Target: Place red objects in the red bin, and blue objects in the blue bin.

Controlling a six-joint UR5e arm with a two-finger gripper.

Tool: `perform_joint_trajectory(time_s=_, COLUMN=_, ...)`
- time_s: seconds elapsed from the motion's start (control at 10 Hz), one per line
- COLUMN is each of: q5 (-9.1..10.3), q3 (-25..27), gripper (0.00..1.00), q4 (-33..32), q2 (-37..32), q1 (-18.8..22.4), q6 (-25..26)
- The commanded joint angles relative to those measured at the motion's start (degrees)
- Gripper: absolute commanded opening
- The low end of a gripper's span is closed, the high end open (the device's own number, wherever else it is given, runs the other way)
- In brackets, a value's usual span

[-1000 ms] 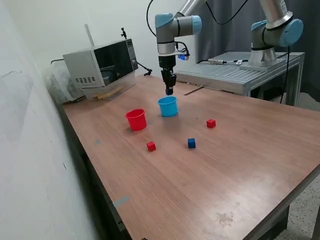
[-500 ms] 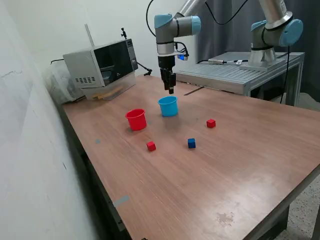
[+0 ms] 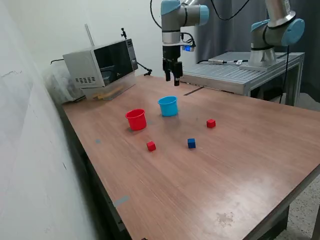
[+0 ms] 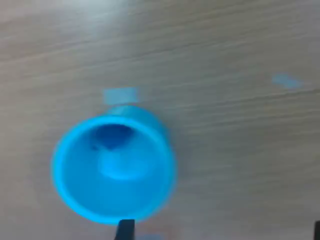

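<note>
Blue bin (image 3: 168,106) stands upright on the tabletop (image 3: 240,150), just beside the red bin (image 3: 136,119). Its interior in the blurred wrist view shows a dark blue patch (image 4: 111,136), too indistinct to identify. Gripper (image 3: 173,78) hangs above and slightly behind the blue bin, clear of it; it is open. One blue cube (image 3: 191,143) and two red cubes (image 3: 151,146) (image 3: 211,123) lie nearby.

— What's on that wooden table (image 3: 240,165) at the far end?
— A grey microwave (image 3: 100,66), over toward the exterior view's left, door shut. Behind the table on the exterior view's right stands a grey metal bench (image 3: 235,72).
</note>
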Motion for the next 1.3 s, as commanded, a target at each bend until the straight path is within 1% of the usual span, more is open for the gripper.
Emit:
perform_joint_trajectory(time_s=0.0, q5=0.05, q3=-0.5, gripper=1.0, q4=6.6, q2=-7.7, q1=9.0, q6=0.0)
perform_joint_trajectory(time_s=0.2, q5=0.05, q3=-0.5, gripper=1.0, q4=8.5, q2=-11.9, q1=16.4, q6=0.1)
perform_joint_trajectory(time_s=0.3, q5=0.05, q3=-0.3, gripper=1.0, q4=8.6, q2=-12.2, q1=18.1, q6=0.3)
perform_joint_trajectory(time_s=0.5, q5=0.05, q3=-0.1, gripper=1.0, q4=8.4, q2=-12.1, q1=20.4, q6=1.9)
perform_joint_trajectory(time_s=0.6, q5=0.05, q3=-0.1, gripper=1.0, q4=8.2, q2=-10.9, q1=20.4, q6=3.5)
perform_joint_trajectory(time_s=0.8, q5=0.13, q3=-0.4, gripper=1.0, q4=7.4, q2=-4.6, q1=20.4, q6=5.0)
perform_joint_trajectory(time_s=1.0, q5=0.05, q3=-0.9, gripper=1.0, q4=1.7, q2=1.1, q1=19.8, q6=5.0)
perform_joint_trajectory(time_s=1.1, q5=0.05, q3=-2.2, gripper=1.0, q4=1.1, q2=4.0, q1=18.8, q6=5.0)
perform_joint_trajectory(time_s=1.2, q5=0.05, q3=-2.8, gripper=1.0, q4=0.4, q2=6.4, q1=16.3, q6=5.0)
